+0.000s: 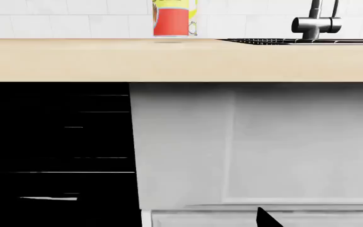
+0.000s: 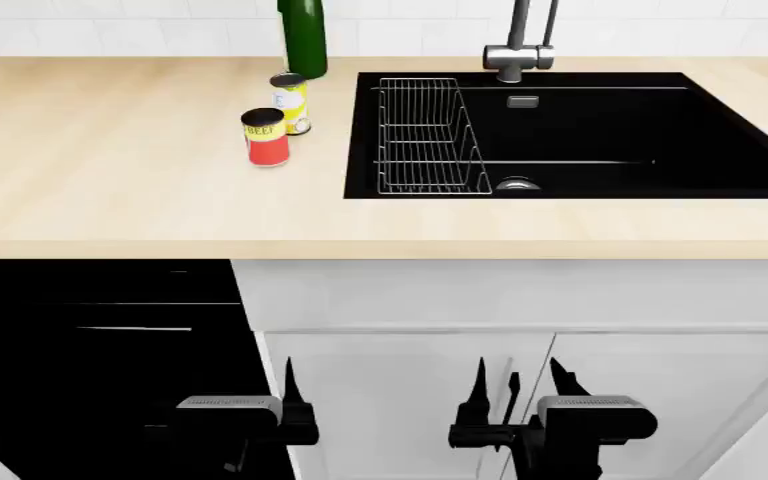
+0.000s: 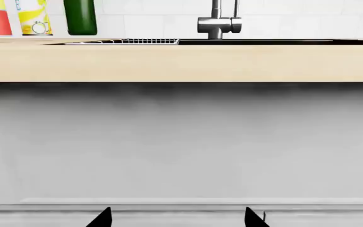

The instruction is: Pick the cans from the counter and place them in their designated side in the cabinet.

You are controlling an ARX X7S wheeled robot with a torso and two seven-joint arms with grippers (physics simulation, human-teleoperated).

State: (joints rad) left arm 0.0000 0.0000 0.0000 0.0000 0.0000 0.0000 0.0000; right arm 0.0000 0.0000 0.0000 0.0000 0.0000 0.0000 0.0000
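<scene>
The beige wood-grain table is stretching across the upper half of the head view, its front edge running level above white cabinet doors and a black drawer bay at eight o'clock. A black sink is sitting set into the table at two o'clock, a wire drying rack standing in its left end and a grey faucet rising at its rear rim. A tall green bottle is standing at twelve o'clock by the tiled wall. Just in front of it, the yellow and white can is standing upright, and the red and yellow can is standing upright just beside and in front of that one, both at eleven o'clock on the table and close to the sink's left rim; whether the two are touching cannot be told. At five o'clock, below the table edge and facing the cabinet doors, the right tool is hanging released, its black fingers spread and gripping nothing. The left tool is hovering at seven o'clock, only one finger showing, so its state cannot be told.
</scene>
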